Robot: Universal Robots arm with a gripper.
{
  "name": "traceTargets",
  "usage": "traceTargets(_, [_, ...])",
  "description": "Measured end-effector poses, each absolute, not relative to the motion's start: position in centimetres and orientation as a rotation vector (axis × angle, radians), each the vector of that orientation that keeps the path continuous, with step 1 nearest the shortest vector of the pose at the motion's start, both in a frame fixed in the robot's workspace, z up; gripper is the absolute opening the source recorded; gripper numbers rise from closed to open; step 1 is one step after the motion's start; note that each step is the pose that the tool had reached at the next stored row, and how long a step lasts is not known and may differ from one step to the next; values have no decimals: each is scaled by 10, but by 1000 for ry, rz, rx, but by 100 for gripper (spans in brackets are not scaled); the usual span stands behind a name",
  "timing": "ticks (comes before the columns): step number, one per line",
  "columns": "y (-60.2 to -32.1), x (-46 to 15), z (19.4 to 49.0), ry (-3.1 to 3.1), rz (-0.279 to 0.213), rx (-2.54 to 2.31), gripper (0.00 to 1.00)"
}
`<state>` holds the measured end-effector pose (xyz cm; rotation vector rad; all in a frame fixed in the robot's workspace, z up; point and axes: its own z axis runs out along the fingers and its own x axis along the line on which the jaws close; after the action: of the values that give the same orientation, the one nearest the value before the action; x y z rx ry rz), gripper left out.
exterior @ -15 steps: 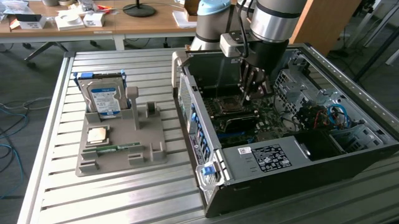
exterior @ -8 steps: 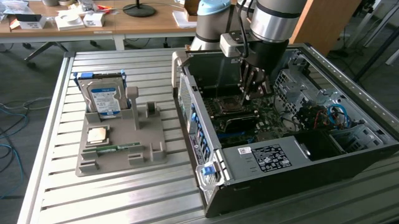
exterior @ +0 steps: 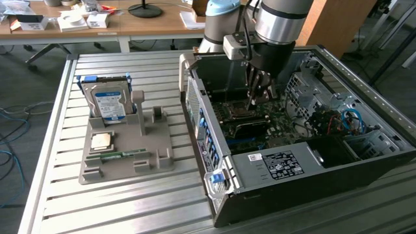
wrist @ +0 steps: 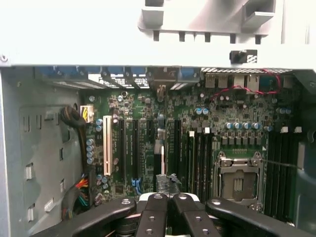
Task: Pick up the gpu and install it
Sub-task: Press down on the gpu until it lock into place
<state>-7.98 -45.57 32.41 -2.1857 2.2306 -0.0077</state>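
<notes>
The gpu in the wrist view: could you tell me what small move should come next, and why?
Probably lower the gripper slowly, straight toward the motherboard. The gripper is shut on nothing above the gpu, which stands edge-on in the long expansion slots and does not look seated yet.

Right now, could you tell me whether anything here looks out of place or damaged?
Nothing stands out. The case lies open on its side, the hand is shut on nothing above the board's slots, and the drive, chip and memory stick sit neatly in the tray.
</notes>
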Motion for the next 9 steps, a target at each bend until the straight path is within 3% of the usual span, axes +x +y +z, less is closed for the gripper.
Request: traceTargets(9, [-456,-80,319,2231,-7,-2185,11])
